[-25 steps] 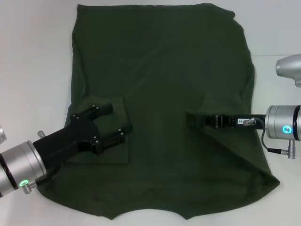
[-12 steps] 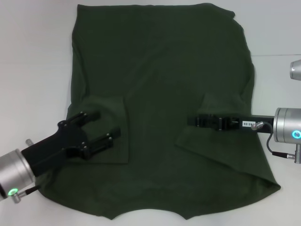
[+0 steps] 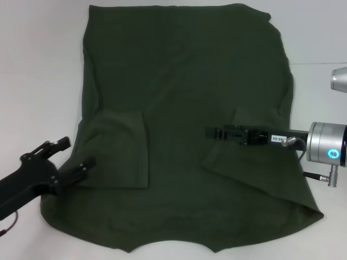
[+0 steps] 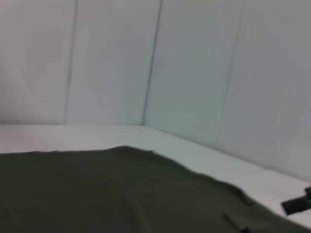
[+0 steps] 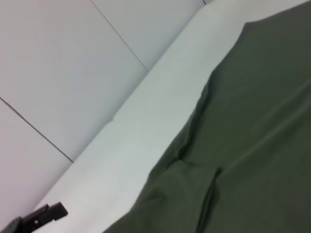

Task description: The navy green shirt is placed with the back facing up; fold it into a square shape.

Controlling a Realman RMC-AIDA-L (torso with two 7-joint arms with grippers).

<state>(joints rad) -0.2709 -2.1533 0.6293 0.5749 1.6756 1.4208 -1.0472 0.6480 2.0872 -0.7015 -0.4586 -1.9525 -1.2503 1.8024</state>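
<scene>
Shirt (image 3: 190, 108): sleeves folded in. Left gripper (image 3: 68, 157) at 8 o'clock, jaws spread; right gripper (image 3: 211, 132) jaws open. Grab side hems evenly.

The near hem of the navy green shirt (image 3: 184, 81) is cut off by the head view's lower edge. The right gripper (image 3: 212, 132) is open, though it is seen edge-on against dark cloth. The shirt front is hidden against the table (image 3: 38, 65). In both wrist views only part of the shirt is shown.
</scene>
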